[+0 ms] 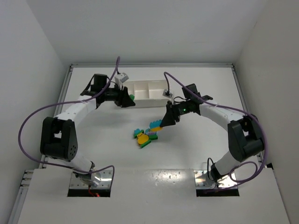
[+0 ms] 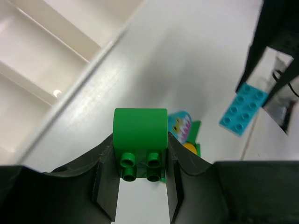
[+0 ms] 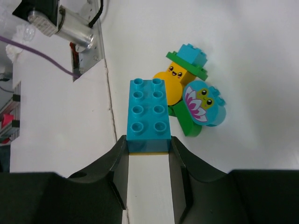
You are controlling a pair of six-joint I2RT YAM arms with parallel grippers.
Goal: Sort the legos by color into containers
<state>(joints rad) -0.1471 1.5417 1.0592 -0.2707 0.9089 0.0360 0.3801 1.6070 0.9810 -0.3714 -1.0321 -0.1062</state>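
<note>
Left gripper (image 2: 140, 142) pinches green plastic brick (image 2: 140, 126), right gripper (image 3: 148, 145) cyan studded plastic brick (image 3: 148, 109). Likely light, stiff, slick; you hold flat sides.

Green lego (image 2: 140, 135) and cyan lego (image 3: 148, 114) each pinched (others (image 1: 147, 136) heaped near white tray (image 1: 149, 103)).

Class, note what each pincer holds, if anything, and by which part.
Left pincer: green round-topped plastic brick, gripped by its opposite sides. Right pincer: cyan-blue eight-stud plastic brick, gripped by its long sides at one end.
</note>
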